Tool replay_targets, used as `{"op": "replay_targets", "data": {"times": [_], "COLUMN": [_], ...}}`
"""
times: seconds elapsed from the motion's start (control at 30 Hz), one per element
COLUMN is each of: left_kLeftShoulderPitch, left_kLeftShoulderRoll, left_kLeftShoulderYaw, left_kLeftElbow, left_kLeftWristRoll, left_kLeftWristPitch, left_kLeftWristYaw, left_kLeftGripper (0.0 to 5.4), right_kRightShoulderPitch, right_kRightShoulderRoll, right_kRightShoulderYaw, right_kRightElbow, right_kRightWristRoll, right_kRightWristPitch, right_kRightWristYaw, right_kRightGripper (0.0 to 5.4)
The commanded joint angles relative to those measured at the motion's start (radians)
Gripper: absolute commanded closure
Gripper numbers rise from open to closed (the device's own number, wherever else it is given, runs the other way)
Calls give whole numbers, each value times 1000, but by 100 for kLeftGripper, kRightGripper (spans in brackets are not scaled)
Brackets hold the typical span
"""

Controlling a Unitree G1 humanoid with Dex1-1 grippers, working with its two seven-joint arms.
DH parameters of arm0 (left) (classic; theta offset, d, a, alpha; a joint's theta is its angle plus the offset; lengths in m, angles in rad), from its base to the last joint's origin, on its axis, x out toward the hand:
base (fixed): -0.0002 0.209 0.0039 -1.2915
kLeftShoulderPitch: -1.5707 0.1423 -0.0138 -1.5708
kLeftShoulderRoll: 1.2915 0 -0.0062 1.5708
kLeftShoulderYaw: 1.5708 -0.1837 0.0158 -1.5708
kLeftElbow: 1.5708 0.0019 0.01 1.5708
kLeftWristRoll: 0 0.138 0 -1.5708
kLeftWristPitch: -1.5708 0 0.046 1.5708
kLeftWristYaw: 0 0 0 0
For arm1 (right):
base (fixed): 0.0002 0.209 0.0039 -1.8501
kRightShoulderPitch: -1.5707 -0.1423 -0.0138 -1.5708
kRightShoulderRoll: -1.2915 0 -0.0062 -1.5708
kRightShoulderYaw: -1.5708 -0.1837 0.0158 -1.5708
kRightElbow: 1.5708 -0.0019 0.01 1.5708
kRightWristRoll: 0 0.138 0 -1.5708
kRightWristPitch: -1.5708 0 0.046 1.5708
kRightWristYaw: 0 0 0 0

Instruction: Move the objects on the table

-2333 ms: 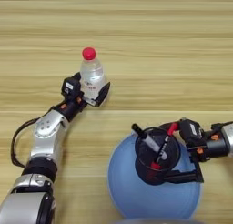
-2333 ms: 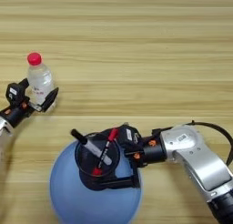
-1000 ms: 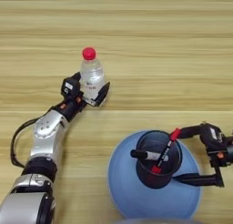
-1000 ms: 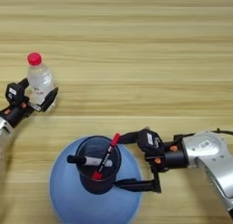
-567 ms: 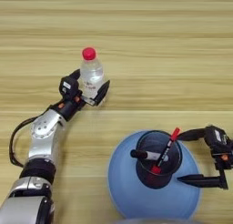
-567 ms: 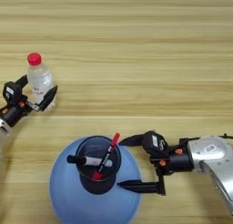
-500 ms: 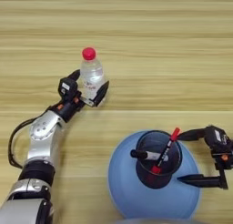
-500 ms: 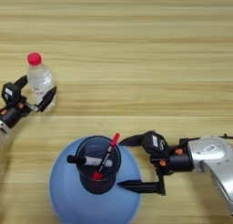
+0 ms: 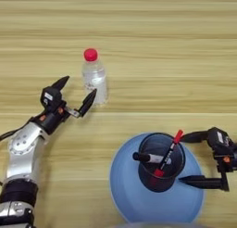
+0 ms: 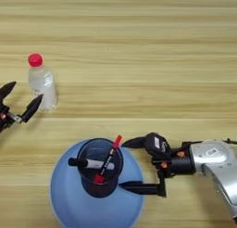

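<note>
A clear plastic bottle (image 9: 95, 79) with a red cap stands upright on the wooden table (image 9: 152, 46). The left gripper (image 9: 75, 92) sits just to the bottle's left, fingers spread wide and holding nothing, one fingertip close beside the bottle's base. A dark translucent cup (image 9: 159, 161) stands on a light-blue plate (image 9: 134, 194) and holds a black-capped marker (image 9: 148, 157) and a red-capped marker (image 9: 167, 152). The right gripper (image 10: 130, 165) is just to the right of the cup, fingers wide apart and empty.
</note>
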Motion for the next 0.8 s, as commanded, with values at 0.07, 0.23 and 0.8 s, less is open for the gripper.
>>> {"op": "replay_targets", "data": {"times": [0.07, 0.23, 0.8], "left_kLeftShoulderPitch": [65, 58, -66], "left_kLeftShoulderRoll": [57, 36, -96], "left_kLeftShoulderYaw": [-10, 47, 127], "left_kLeftElbow": [-138, -283, -172], "left_kLeftWristRoll": [-65, -223, 87], "left_kLeftWristPitch": [52, 142, 11], "left_kLeftWristYaw": [-90, -96, 507], "left_kLeftGripper": [0, 0, 0], "right_kRightShoulderPitch": [-19, -33, -45], "right_kRightShoulderRoll": [7, 24, 33], "right_kRightShoulderYaw": [3, 11, 13], "right_kRightElbow": [13, 45, 65], "right_kRightWristRoll": [-20, -36, -68], "right_kRightWristPitch": [-13, -25, -42], "right_kRightWristYaw": [-8, -14, -32], "right_kRightGripper": [3, 3, 3]}}
